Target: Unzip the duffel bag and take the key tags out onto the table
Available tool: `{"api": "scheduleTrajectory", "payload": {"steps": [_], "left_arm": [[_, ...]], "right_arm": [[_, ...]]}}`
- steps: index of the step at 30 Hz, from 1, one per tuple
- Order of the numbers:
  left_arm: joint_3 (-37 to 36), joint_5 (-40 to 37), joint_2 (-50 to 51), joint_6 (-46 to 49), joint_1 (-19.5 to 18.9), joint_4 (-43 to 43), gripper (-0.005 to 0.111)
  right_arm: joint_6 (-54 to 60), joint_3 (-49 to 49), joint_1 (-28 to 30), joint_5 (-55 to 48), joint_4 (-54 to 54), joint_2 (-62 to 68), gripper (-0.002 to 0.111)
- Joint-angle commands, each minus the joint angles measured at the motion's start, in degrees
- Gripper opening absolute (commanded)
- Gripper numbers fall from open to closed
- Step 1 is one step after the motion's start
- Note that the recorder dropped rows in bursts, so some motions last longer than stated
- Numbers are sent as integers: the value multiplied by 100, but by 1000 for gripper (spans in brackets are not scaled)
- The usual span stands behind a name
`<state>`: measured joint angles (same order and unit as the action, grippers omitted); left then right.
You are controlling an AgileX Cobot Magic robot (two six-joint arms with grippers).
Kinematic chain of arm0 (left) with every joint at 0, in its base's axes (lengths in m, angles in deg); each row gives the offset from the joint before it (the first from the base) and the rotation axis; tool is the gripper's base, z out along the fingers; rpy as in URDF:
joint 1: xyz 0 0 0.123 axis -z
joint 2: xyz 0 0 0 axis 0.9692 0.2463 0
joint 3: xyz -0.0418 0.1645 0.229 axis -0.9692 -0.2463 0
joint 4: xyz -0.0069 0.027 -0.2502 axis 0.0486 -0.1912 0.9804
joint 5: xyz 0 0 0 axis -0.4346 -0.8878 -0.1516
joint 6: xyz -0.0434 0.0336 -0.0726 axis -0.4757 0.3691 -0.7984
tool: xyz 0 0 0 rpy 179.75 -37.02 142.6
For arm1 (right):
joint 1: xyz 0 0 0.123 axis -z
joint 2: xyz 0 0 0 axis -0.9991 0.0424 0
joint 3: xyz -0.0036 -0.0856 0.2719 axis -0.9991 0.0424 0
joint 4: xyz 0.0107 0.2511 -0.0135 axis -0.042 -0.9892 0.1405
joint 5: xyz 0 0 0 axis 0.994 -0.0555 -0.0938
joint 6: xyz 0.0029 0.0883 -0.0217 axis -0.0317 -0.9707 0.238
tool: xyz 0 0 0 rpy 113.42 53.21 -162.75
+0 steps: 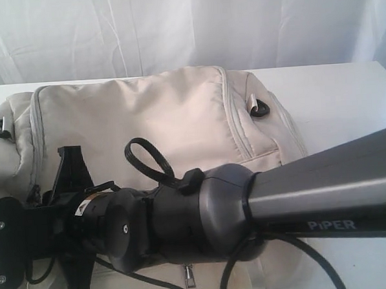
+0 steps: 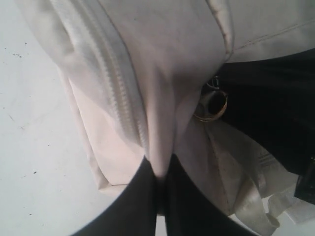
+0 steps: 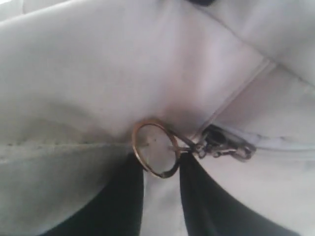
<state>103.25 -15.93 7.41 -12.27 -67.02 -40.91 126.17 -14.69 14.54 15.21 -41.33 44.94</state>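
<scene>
The left claw (image 2: 160, 172) pinches fabric, likely bracing it while the narrow right claw (image 3: 156, 172) grips the zip ring (image 3: 155, 147).

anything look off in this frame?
Nothing looks spilled or damaged. One oddity: the left pincer is clamped on a bunched fold of the duffel bag beside the zipper, puckering the fabric. The right arm also reaches across the front, blocking much of the exterior view.
</scene>
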Motion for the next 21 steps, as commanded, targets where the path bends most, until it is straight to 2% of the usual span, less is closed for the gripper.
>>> {"api": "scheduleTrajectory", "payload": {"steps": [1, 8, 13, 21], "left_arm": [[-3, 17, -48, -25, -7, 87, 0], [-3, 29, -48, -25, -7, 85, 0], [-3, 29, -48, -25, -7, 85, 0], [-3, 29, -48, -25, -7, -171, 0]], "right_arm": [[65, -37, -49, 247, 55, 21, 21], [65, -37, -59, 222, 72, 21, 15], [65, -37, -59, 222, 72, 21, 0], [17, -37, -59, 222, 54, -236, 0]]}}
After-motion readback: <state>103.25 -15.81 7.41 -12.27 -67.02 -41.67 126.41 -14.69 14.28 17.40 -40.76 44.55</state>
